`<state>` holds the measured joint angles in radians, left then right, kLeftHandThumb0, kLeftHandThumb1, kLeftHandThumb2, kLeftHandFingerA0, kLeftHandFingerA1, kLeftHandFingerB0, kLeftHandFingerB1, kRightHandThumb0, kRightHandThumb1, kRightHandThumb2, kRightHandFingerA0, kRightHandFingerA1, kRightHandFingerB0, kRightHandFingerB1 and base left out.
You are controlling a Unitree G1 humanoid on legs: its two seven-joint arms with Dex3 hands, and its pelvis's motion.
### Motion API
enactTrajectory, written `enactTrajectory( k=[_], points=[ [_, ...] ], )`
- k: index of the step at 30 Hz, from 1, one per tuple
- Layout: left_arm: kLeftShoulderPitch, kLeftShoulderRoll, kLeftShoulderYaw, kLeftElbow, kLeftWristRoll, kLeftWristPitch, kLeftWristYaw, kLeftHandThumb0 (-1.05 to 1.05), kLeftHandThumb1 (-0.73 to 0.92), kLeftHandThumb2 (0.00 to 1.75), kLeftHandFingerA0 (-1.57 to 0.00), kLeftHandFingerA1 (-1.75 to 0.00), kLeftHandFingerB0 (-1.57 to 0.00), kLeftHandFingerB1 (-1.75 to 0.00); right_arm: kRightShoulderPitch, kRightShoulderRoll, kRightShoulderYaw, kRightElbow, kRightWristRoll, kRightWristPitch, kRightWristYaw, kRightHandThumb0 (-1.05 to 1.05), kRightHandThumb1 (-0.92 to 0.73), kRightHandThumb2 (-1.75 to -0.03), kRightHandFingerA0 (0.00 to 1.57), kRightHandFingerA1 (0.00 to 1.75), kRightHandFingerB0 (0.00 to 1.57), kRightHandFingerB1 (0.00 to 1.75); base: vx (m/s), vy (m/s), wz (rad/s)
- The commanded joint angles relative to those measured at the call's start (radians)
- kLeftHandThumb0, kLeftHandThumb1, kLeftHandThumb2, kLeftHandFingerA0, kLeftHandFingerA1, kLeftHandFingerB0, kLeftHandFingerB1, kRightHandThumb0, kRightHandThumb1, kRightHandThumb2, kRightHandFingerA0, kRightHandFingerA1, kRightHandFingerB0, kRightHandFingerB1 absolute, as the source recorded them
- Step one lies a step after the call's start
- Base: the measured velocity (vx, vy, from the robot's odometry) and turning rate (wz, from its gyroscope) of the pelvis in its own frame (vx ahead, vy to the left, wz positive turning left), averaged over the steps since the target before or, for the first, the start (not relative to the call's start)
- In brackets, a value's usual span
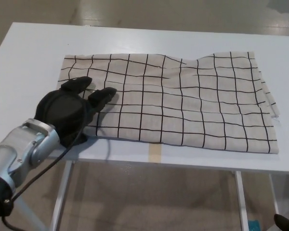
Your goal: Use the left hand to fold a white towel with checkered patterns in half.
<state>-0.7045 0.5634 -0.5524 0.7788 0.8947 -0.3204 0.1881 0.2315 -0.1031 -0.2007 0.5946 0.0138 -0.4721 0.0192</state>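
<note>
A: Towel point(183, 98) status?
B: Lying on the white table point(33, 53), spread almost flat, long side running left-right. Slight ripple near the far edge, right of centre. Near edge sits close to the table's front edge.
A: Left hand point(70, 110)?
B: Over the towel's near-left corner, palm down. Two fingers point(102, 95) stretched forward and apart, lying on the cloth, nothing pinched. Silver forearm point(24, 147) comes in from the lower left.
A: Right hand?
B: Only a black fingertip in view, at the bottom-right corner.
A: Fold?
B: Made, a second layer shows past the towel's right edge.
</note>
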Motion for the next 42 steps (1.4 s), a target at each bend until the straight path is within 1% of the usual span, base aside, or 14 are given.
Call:
enactTrajectory(
  k=[1, 2, 3, 6, 8, 9, 10, 11, 12, 15, 16, 17, 32, 42],
  points=[
    [-0.005, -0.043, -0.058, 0.08, 0.064, 0.027, 0.08, -0.36, 0.3, 0.71, 0.0, -0.25, 0.0, -0.31, 0.018, -0.004, 0.006, -0.015, -0.005, -0.007, -0.008, -0.5, -0.49, -0.84, 0.44, 0.6, 0.36, 0.5, 0.0, 0.0, 0.0],
    [-0.007, -0.045, -0.061, 0.085, 0.066, 0.029, 0.086, -0.36, 0.3, 0.71, 0.0, -0.25, 0.0, -0.31, 0.018, -0.004, 0.006, -0.016, -0.005, -0.006, -0.008, -0.5, -0.49, -0.84, 0.44, 0.6, 0.36, 0.5, 0.0, 0.0, 0.0],
    [-0.009, -0.048, -0.066, 0.092, 0.072, 0.035, 0.098, -0.39, 0.46, 0.58, -0.09, -0.27, -0.09, -0.25, 0.019, -0.003, 0.006, -0.019, -0.003, -0.003, -0.007, -0.45, -0.61, -0.58, 0.49, 0.51, 0.43, 0.37, 0.0, 0.0, 0.0],
    [-0.026, -0.061, -0.098, 0.136, 0.096, 0.055, 0.163, -0.4, 0.49, 0.56, -0.22, -0.3, -0.15, -0.28, 0.024, 0.001, 0.006, -0.034, 0.004, 0.007, -0.004, -0.45, -0.61, -0.58, 0.49, 0.51, 0.43, 0.37, 0.0, 0.0, 0.0],
    [-0.045, -0.082, -0.124, 0.186, 0.121, 0.087, 0.217, -0.4, 0.52, 0.56, -0.46, -0.63, -0.47, -0.46, 0.028, 0.006, 0.007, -0.037, 0.004, 0.003, -0.007, -0.45, -0.61, -0.58, 0.5, 0.51, 0.42, 0.37, 0.0, 0.0, 0.0],
    [-0.052, -0.088, -0.133, 0.2, 0.128, 0.099, 0.229, -0.4, 0.52, 0.56, -0.46, -0.63, -0.47, -0.46, 0.029, 0.006, 0.007, -0.039, 0.003, 0.004, -0.009, -0.45, -0.61, -0.58, 0.5, 0.51, 0.42, 0.37, 0.0, 0.0, 0.0],
    [-0.064, -0.098, -0.15, 0.225, 0.137, 0.118, 0.247, -0.41, 0.43, 0.84, -0.52, -0.73, -0.45, -0.63, 0.033, 0.006, 0.009, -0.046, 0.0, 0.008, -0.011, -0.45, -0.61, -0.58, 0.5, 0.51, 0.42, 0.37, 0.0, 0.0, 0.0],
    [-0.068, -0.101, -0.155, 0.234, 0.139, 0.123, 0.253, -0.39, 0.55, 0.56, -0.56, -0.74, -0.56, -0.73, 0.034, 0.005, 0.009, -0.045, 0.001, 0.006, -0.009, -0.45, -0.61, -0.58, 0.5, 0.51, 0.42, 0.37, 0.0, 0.0, 0.0],
    [-0.078, -0.109, -0.162, 0.257, 0.14, 0.134, 0.26, -0.38, 0.57, 0.57, -0.72, -0.88, -0.68, -1.0, 0.033, 0.004, 0.008, -0.042, 0.005, 0.004, -0.005, -0.45, -0.61, -0.58, 0.5, 0.51, 0.42, 0.37, 0.0, 0.0, 0.0],
    [-0.097, -0.125, -0.176, 0.301, 0.133, 0.155, 0.269, -0.37, 0.58, 0.58, -0.76, -1.04, -0.72, -1.15, 0.033, 0.003, 0.006, -0.044, 0.012, 0.003, 0.002, -0.45, -0.61, -0.58, 0.5, 0.51, 0.42, 0.37, 0.0, 0.0, 0.0],
    [-0.102, -0.136, -0.168, 0.317, 0.111, 0.17, 0.251, -0.47, 0.45, 0.77, -0.97, -1.37, -0.92, -1.3, 0.036, 0.003, 0.007, -0.055, 0.019, 0.011, 0.009, -0.45, -0.61, -0.58, 0.5, 0.51, 0.42, 0.37, 0.0, 0.0, 0.0],
    [-0.105, -0.142, -0.159, 0.324, 0.096, 0.179, 0.243, -0.31, 0.62, 0.56, -0.74, -1.75, -0.73, -1.68, 0.033, 0.004, 0.007, -0.055, 0.021, 0.014, 0.013, -0.45, -0.61, -0.58, 0.5, 0.51, 0.42, 0.37, 0.0, 0.0, 0.0],
    [-0.097, -0.124, -0.073, 0.262, 0.01, 0.173, 0.164, -0.14, 0.66, 0.55, -0.72, -1.75, -0.54, -1.75, 0.025, 0.008, 0.005, -0.043, 0.033, 0.008, 0.031, -0.45, -0.62, -0.58, 0.51, 0.51, 0.43, 0.37, 0.0, 0.0, 0.0],
    [-0.182, -0.011, 0.029, 0.249, -0.033, 0.057, 0.324, -0.24, 0.67, 0.55, -0.78, -1.75, -0.59, -1.75, 0.01, 0.003, 0.001, -0.069, 0.033, 0.044, 0.03, -0.45, -0.65, -0.6, 0.5, 0.53, 0.43, 0.36, 0.0, 0.0, 0.0]
  ],
)
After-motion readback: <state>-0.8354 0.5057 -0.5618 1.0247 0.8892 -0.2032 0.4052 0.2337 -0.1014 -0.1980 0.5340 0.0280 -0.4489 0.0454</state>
